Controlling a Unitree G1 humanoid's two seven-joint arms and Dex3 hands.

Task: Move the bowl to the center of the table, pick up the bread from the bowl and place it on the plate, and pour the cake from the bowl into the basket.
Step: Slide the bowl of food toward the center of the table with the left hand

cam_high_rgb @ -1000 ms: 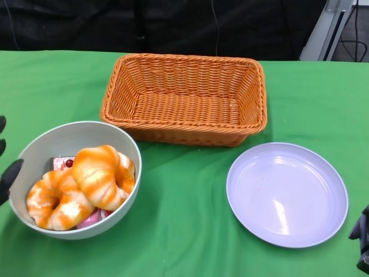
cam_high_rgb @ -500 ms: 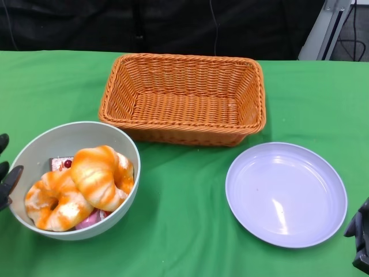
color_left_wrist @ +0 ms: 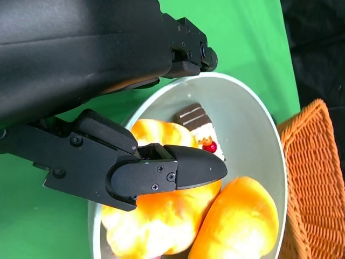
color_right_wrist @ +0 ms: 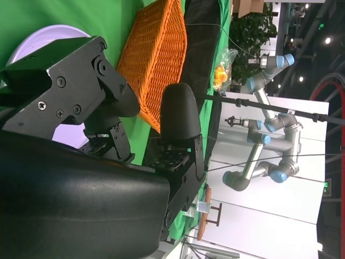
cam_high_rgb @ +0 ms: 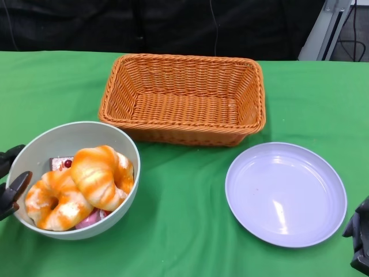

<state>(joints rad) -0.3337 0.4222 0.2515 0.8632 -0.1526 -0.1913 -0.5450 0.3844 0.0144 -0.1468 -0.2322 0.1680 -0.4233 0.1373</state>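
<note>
1. The left hand sits at the near left edge of the tabletop, right up against the outer wall of the bowl. Its fingers are spread apart: one reaches over the rim above the bread, another lies along the outside of the bowl. Whether they actually press on the rim, I can't tell. Nothing is lifted.
2. The bowl is pale grey-green and sits at the near left of the green tabletop, well left of the middle.
3. Inside it are two orange-and-white bread pieces, twisted-looking, leaning on each other. Tucked behind and under them is a slice of cake with a white top and a red berry.
4. The right hand only peeks in at the near right corner, just beside the plate. In the right wrist view its fingers stand apart with nothing between them.
5. The plate is lavender, on the right side.
6. The orange woven basket is at the back in the middle, upright, just behind the bowl and plate.
</note>
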